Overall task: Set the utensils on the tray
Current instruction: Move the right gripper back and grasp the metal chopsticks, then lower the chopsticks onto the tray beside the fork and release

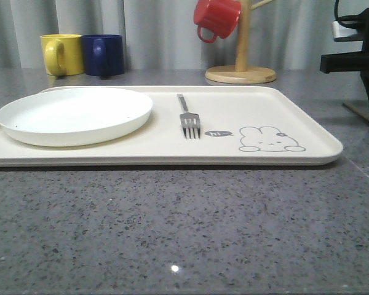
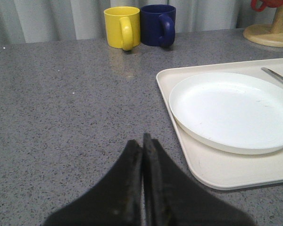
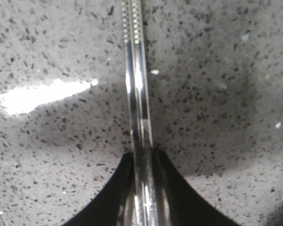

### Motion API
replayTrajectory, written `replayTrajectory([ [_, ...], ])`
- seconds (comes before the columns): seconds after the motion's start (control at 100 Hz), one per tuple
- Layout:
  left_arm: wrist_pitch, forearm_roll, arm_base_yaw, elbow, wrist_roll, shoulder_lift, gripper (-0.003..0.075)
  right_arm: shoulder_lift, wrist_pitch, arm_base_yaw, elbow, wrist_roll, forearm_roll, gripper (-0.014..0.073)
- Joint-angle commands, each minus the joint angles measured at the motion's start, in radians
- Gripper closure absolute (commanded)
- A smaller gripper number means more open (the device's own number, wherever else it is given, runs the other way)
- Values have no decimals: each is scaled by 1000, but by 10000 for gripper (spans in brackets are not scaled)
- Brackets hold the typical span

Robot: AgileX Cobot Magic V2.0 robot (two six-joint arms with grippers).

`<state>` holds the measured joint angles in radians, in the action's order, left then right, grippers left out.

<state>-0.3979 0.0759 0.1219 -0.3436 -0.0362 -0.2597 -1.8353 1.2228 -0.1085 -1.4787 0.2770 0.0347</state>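
The cream tray with its grey rabbit drawing lies across the table; its corner shows in the left wrist view. A silver fork lies on it, tines toward me, and the tip of its handle shows past the plate. My right gripper is shut on a pair of flat silver chopsticks, which stretch away over the speckled counter. My left gripper is shut with nothing in it, above bare counter beside the tray's left edge.
A round white plate fills the tray's left part. A yellow mug and a dark blue mug stand at the back left. A wooden mug tree holding a red mug stands behind the tray. Black arm hardware at right.
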Motion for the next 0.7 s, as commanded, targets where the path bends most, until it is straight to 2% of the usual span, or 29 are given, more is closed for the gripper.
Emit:
replayTrajectory([
  [0.0, 71, 2, 5, -25, -2, -8, 739, 56, 24, 3, -20, -10, 18, 661],
  [0.31, 71, 2, 5, -25, -2, -8, 739, 199, 22, -85, -92, -10, 18, 661],
  [0.47, 71, 2, 5, -25, -2, -8, 739, 200, 9, -185, -147, -3, -7, 661],
  [0.69, 71, 2, 5, -25, -2, -8, 739, 135, -37, -299, -178, 75, -57, 661],
])
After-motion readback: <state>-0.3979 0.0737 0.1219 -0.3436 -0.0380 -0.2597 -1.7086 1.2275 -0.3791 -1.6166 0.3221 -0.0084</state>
